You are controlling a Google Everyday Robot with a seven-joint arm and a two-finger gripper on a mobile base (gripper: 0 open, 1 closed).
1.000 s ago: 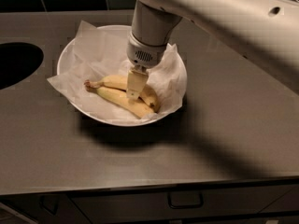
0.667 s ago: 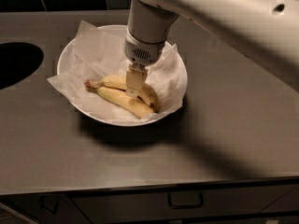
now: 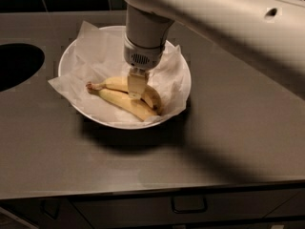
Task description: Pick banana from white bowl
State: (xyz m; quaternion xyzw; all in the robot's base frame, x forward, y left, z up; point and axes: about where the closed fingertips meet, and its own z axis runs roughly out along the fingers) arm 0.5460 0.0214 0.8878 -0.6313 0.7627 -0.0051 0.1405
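Observation:
The white bowl [image 3: 119, 123] sits on the grey counter, left of centre, lined with crumpled white paper [image 3: 100, 51]. Two yellow bananas lie in it side by side, stems to the left: an upper banana [image 3: 116, 83] and a lower banana [image 3: 128, 105]. My gripper [image 3: 136, 86] hangs straight down from the white arm [image 3: 214, 18] into the bowl. Its tip is at the middle of the upper banana and covers part of it. The bananas rest on the paper.
A dark round opening [image 3: 14, 63] is cut into the counter at the left edge. The counter's front edge [image 3: 152, 187] runs below the bowl, with a drawer handle [image 3: 189, 205] under it. Dark tiles line the back wall.
The arm and gripper have shifted slightly to the left over the bananas. The bananas and the bowl have not moved.

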